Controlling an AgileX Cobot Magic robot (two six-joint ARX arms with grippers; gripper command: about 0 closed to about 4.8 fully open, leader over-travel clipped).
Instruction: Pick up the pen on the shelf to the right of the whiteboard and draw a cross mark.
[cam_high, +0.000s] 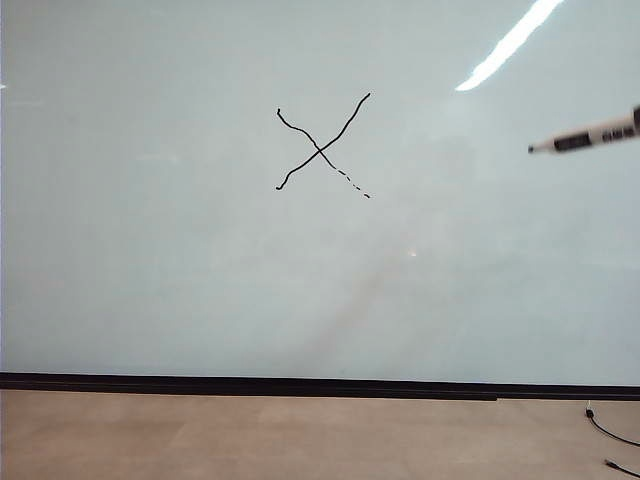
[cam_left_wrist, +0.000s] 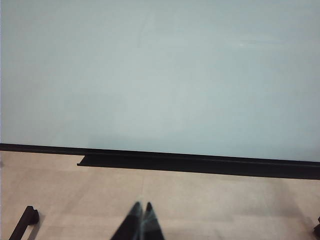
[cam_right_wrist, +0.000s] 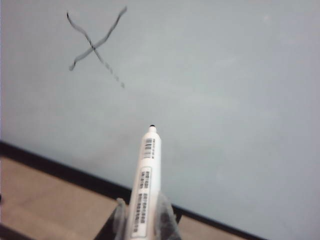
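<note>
A thin black cross mark (cam_high: 322, 148) stands on the pale whiteboard (cam_high: 200, 260), one arm ending in dashes. The white pen (cam_high: 590, 136) with a black label pokes in from the right edge of the exterior view, its dark tip pointing left and held off to the right of the cross mark. In the right wrist view my right gripper (cam_right_wrist: 143, 210) is shut on the pen (cam_right_wrist: 146, 175), whose tip is aimed at the whiteboard (cam_right_wrist: 225, 100) away from the cross mark (cam_right_wrist: 95, 42). My left gripper (cam_left_wrist: 142, 206) is shut and holds nothing, low before the whiteboard (cam_left_wrist: 160, 75).
A black strip (cam_high: 250, 384) runs along the board's bottom edge above a tan floor. Black cables (cam_high: 612, 435) lie at the lower right. A black bar (cam_left_wrist: 22, 222) shows low in the left wrist view. The shelf is out of view.
</note>
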